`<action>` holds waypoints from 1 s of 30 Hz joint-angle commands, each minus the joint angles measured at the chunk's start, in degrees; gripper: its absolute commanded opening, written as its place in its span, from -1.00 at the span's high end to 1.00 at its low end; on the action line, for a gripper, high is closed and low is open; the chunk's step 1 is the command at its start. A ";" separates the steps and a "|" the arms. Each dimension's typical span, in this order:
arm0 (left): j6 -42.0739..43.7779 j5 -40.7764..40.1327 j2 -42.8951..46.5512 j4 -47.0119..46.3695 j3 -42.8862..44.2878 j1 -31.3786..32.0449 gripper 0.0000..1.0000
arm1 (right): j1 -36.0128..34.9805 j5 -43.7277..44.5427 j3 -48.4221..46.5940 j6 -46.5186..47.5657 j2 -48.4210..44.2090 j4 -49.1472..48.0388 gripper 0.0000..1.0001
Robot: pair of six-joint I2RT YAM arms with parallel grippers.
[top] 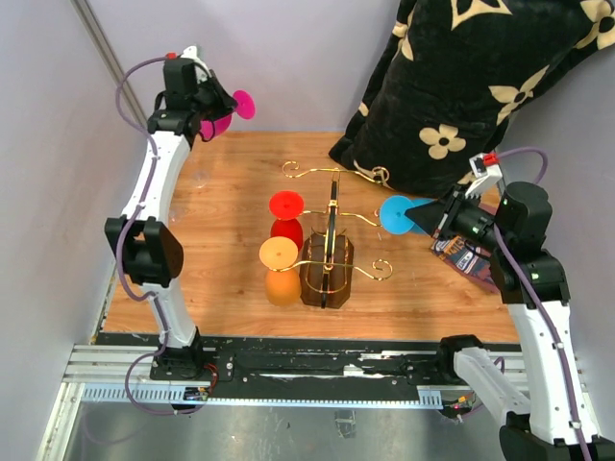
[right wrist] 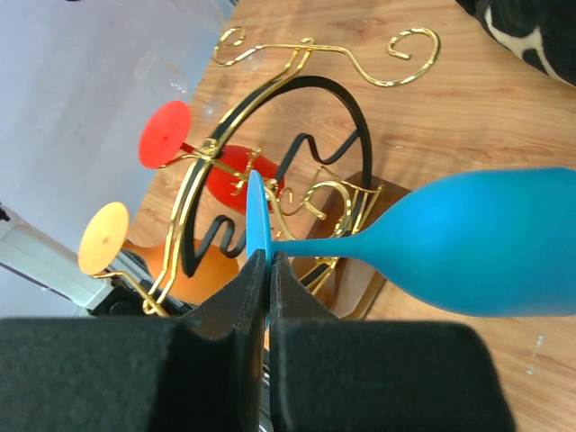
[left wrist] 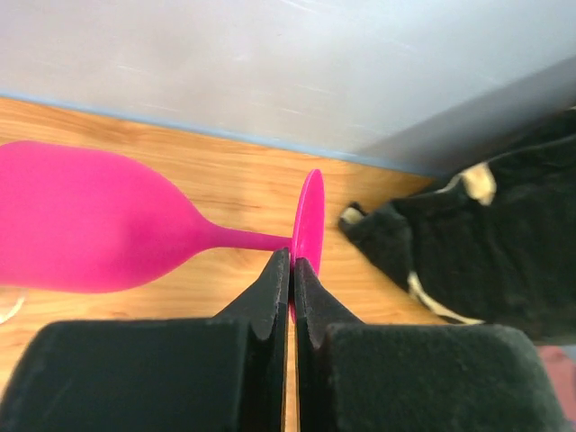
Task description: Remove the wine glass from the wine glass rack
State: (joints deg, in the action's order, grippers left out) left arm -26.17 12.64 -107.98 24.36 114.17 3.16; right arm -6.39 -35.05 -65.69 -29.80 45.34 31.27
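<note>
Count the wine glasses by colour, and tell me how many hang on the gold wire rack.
Pink wine glass: 1
Blue wine glass: 1
Red wine glass: 1
Orange wine glass: 1
Total: 4, with 2 (red, orange) hanging on the gold wire rack.

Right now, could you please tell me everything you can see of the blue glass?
The blue glass looks like opaque matte plastic, with a rounded bowl, a thin stem and a flat round foot. It lies sideways in the air, right of the rack and apparently clear of its wires. The right gripper is shut on the foot's rim, and nothing else seems to touch it. Its mouth is out of view.
</note>
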 commanded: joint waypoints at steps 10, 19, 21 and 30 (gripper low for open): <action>21.34 -35.99 -18.61 8.26 15.16 14.32 0.99 | 1.64 0.80 0.67 5.44 2.12 -0.51 0.99; 31.84 -54.15 -28.10 4.12 18.42 17.52 0.99 | 3.16 -4.30 2.16 4.64 3.24 -2.86 0.99; 33.06 -55.90 -29.49 3.43 18.20 17.76 0.99 | 3.60 -5.11 2.36 4.64 3.34 -3.11 0.99; 39.39 -64.79 -35.77 0.28 17.26 19.33 0.99 | 4.86 -7.77 2.79 4.23 2.92 -3.91 0.99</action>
State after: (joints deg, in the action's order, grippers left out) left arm 9.08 -44.88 -141.03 27.70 130.98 21.47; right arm -2.90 -40.23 -63.29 -25.69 49.06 29.80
